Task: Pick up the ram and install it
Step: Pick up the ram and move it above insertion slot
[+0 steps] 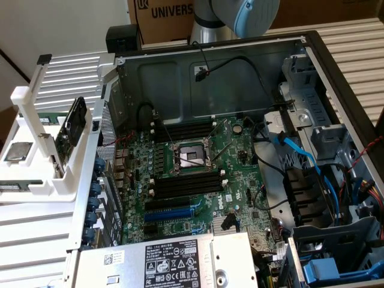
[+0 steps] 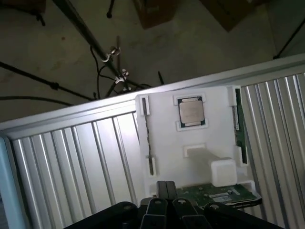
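Here the gripper (image 2: pixel 167 210) hovers over the white fixture (image 2: pixel 190 157), whose edge slot keeps the ram (image 2: pixel 239 133) upright for grasping; whether it is spread, I cannot tell.

One open computer case (image 1: pixel 312 54) holds one green motherboard (image 1: pixel 198 174) with one processor socket (image 1: pixel 191 157). Two banks of black memory slots (image 1: pixel 187 185) flank the socket. One white tray (image 2: pixel 190 143) carries one square silver processor chip (image 2: pixel 191 112) and two memory sticks on edge along opposite sides (image 2: pixel 239 131). One cardboard box (image 1: pixel 165 15) stands behind the case.
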`<state>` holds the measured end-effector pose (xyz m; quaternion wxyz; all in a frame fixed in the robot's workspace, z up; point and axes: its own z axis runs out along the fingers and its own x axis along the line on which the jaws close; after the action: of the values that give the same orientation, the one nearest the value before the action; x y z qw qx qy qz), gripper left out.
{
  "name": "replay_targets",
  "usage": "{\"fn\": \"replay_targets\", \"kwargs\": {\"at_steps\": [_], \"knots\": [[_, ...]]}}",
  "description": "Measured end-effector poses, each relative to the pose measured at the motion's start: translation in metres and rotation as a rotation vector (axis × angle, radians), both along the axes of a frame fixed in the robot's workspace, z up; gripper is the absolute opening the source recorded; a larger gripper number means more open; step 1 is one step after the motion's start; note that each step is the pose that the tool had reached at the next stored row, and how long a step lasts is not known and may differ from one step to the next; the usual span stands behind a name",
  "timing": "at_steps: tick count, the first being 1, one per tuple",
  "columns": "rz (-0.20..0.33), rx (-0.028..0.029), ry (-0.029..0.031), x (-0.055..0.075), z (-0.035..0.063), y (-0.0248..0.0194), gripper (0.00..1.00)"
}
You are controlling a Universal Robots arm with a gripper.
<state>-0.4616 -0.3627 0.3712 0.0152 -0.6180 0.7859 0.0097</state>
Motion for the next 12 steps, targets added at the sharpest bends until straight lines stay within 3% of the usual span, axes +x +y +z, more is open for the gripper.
{"fn": "replay_targets", "kwargs": {"at_steps": [1, 2, 5, 12], "knots": [[0.007, 0.0, -0.0116, 0.0, 0.0, 0.0, 0.1], [0.009, 0.0001, -0.0194, 0.0, -0.0001, -0.0003, 0.1], [0.009, 0.0, -0.0194, 0.0, -0.0001, -0.0003, 0.1], [0.009, 0.0053, -0.0375, -0.0001, -0.0085, -0.0004, 0.1]]}}
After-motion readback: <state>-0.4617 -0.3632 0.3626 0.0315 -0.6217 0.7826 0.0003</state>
